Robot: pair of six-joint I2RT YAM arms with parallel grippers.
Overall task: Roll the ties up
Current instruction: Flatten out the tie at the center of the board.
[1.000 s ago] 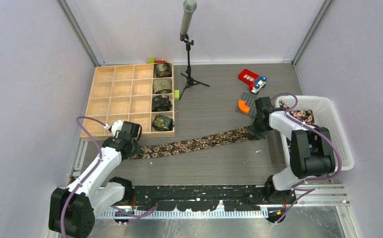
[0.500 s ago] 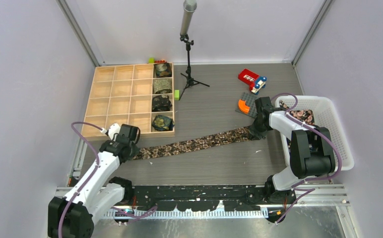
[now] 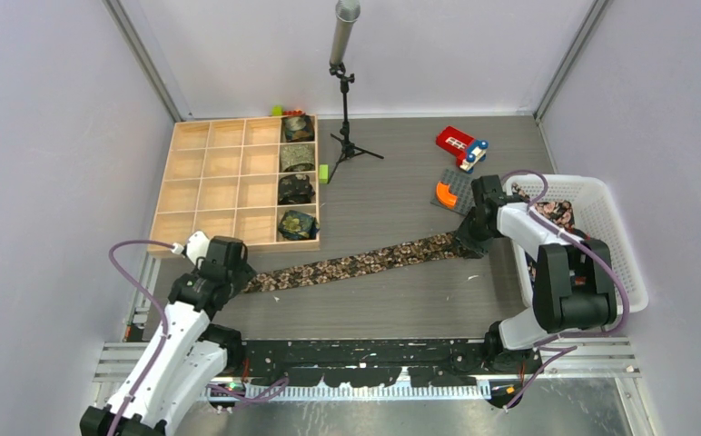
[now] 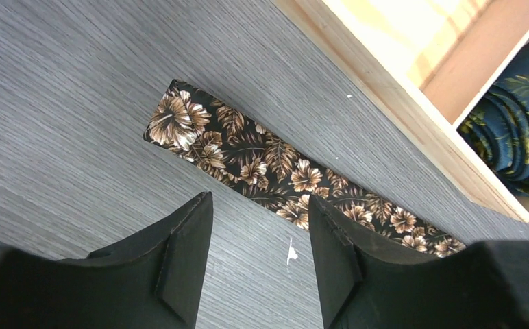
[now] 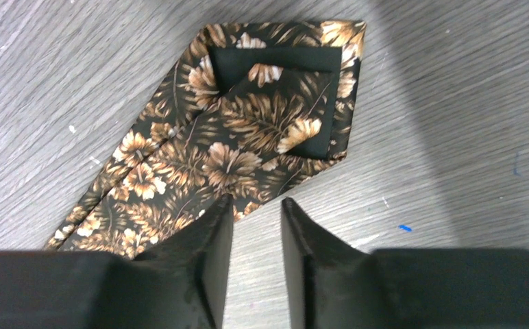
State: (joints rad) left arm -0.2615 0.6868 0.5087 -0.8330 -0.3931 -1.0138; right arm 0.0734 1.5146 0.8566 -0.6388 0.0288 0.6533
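A dark floral brown-tan tie lies flat and stretched out diagonally across the table. Its narrow end is just ahead of my left gripper, which is open with only bare table between its fingers. Its wide pointed end, underside up, lies just ahead of my right gripper, also open and empty, with one finger over the tie's edge. From above, the left gripper and the right gripper sit at the tie's two ends. Several rolled ties fill the right column of the wooden box.
The wooden compartment box stands at the back left, its corner close to the left gripper. A white basket at the right holds another floral tie. A microphone stand, a red toy and an orange-grey piece are at the back.
Both grippers have opened and let go of the tie's ends. The left gripper has risen a little; the tie stays flat.
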